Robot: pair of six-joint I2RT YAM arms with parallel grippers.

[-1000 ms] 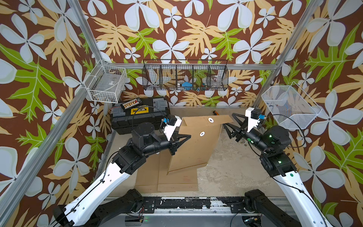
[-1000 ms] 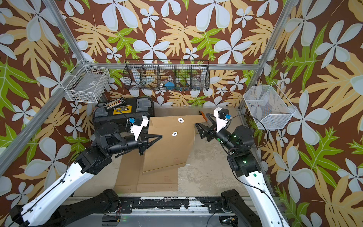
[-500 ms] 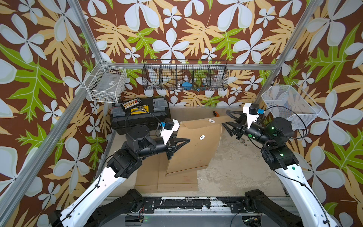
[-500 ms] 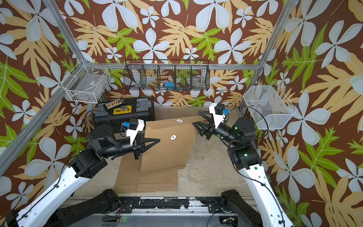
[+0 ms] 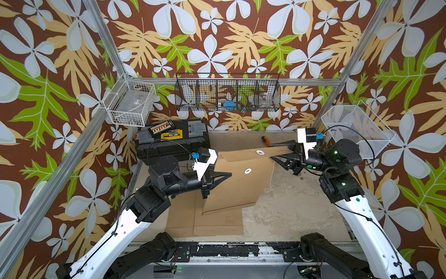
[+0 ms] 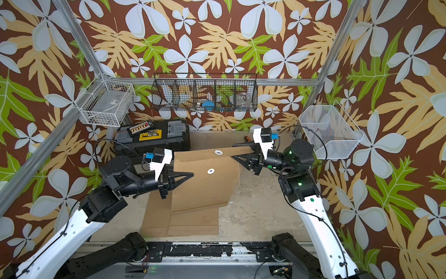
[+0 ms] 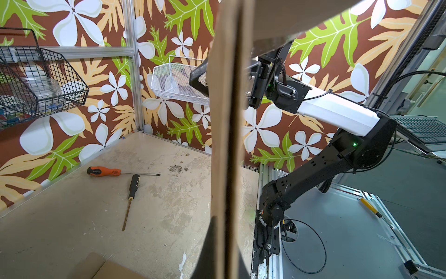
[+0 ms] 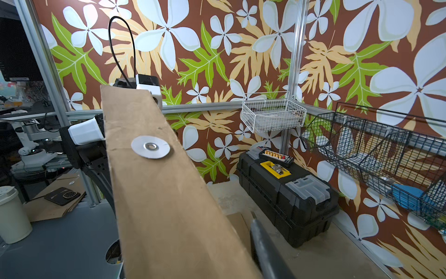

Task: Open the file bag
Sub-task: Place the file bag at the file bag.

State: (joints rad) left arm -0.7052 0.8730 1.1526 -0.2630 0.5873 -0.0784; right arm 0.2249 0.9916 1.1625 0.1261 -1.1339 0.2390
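Both top views, left arm: comes in from the near left, elbow bent, forearm about level, pointing at the middle.
Both top views, left gripper: clamped on the left edge of the file bag, which is raised and tilted over the table.
Both top views, right arm: rises from the near right, forearm turned leftward.
Both top views, right gripper: jaws straddle the flap, one above, one below; they do not pinch it yet.
Left wrist, file bag: seen edge-on, running out from between the fingers.
Right wrist, flap: stretches away from the camera, with one finger beside it.
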